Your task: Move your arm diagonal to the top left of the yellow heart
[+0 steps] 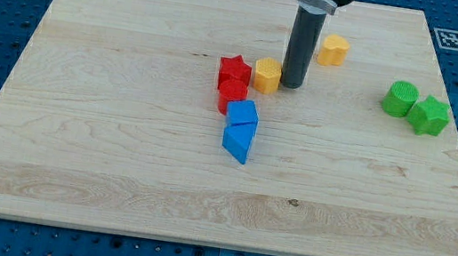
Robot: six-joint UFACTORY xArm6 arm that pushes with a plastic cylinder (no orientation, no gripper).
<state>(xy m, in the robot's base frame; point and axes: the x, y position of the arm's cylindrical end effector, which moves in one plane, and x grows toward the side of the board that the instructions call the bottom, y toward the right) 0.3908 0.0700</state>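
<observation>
The yellow heart (333, 49) lies near the view's top, right of centre, on the wooden board (118, 148). My tip (291, 85) rests on the board below and to the left of the heart, a short gap away. The tip stands just right of a yellow hexagon block (266, 75), close to it or touching it. The rod does not hide the heart's left edge.
A red star (235, 69) and a red block (233, 94) sit left of the yellow hexagon. Two blue blocks (243, 112) (240, 139) lie below them. A green cylinder (400, 98) and a green star (429, 115) sit at the right.
</observation>
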